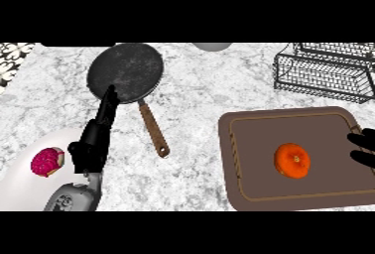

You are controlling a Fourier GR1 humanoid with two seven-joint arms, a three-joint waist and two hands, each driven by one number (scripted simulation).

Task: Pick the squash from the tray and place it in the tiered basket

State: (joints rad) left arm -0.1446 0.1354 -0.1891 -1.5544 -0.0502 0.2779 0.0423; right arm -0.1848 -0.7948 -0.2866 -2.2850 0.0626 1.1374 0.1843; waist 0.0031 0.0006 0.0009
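**Orange squash lies on the brown tray, right hand at the tray's edge**

The black right hand (362, 149) shows only as a few fingers (360, 139) coming in at the view's three o'clock edge, over the right rim of the tray; whether they are straight or curled I cannot tell. They are apart from the squash, which lies toward nine o'clock from them.

The round, slightly flattened orange squash (292, 160) sits on the dark brown rectangular tray (242, 163), at about the tray's middle. It looks smooth and bright orange, with a small pale spot near its centre facing up. Its outline is a shade taller than wide, so the long axis runs roughly from twelve to six o'clock; no stem end shows to either side.

The black left hand (99, 131) is at nine o'clock in the view, fingers straight and relaxed, pointing toward twelve o'clock, with the tips over the lower edge of the black round frying pan (126, 72). The pan's brown wooden handle (153, 130) slants toward five o'clock across the white marbled surface (198, 94). Beside the left hand, at eight o'clock, a pink round doughnut (47, 161) lies on a white plate (22, 188). The black wire tiered basket (326, 72) stands at two o'clock, close behind the tray.
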